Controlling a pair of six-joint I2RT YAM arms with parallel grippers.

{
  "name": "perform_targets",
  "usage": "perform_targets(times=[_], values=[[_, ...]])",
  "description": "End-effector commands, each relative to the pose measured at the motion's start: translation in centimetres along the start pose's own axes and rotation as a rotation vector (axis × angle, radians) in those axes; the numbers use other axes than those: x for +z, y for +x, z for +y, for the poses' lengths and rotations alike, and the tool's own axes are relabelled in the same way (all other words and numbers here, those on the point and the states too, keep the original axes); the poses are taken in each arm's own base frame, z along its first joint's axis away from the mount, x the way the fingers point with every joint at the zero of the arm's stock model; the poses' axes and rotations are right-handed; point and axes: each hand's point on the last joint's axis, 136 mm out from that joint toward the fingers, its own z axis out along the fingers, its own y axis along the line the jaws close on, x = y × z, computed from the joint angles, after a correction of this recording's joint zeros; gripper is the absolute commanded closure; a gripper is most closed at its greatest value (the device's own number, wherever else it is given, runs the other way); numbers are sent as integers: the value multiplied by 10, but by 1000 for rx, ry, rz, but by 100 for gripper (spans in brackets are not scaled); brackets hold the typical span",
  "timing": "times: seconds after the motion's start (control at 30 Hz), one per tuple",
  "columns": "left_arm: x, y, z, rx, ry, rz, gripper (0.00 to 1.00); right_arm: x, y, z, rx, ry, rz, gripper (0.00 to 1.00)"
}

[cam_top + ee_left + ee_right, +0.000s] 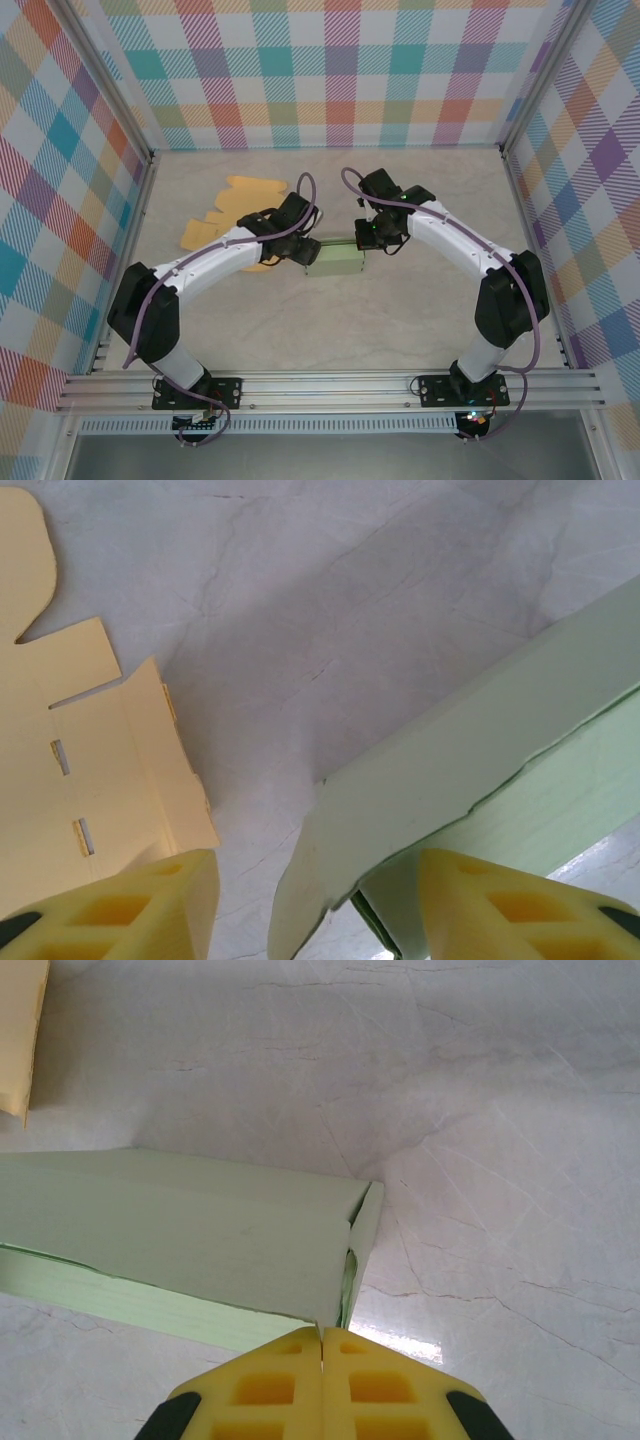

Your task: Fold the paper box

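Nearly boxy pale-green paper box (335, 260); L end effector (310, 910) half-wide, R end effector (321, 1350) tips together.

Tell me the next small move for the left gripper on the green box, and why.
Probably close the left gripper on the lid edge of the green box: its fingers stand apart with that loose edge between them, while the shut right gripper sits at the other end.

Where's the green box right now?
The green box sits mid-table in the top view, between the left gripper and right gripper, beside the yellow cardboard.
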Motion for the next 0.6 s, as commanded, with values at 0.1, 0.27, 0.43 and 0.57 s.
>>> perform_targets(times=[0.1,0.27,0.43,0.57], values=[[-2,-3,-4,32,-28,20,60,6,4,3,-2,-18,45,100],[1,-3,-8,37,-44,40,69,7,4,4,-1,-23,48,100],[2,-5,-9,19,-52,56,86,8,4,6,1,-34,51,100],[0,-9,-14,17,-50,55,100,5,2,9,2,-50,46,100]])
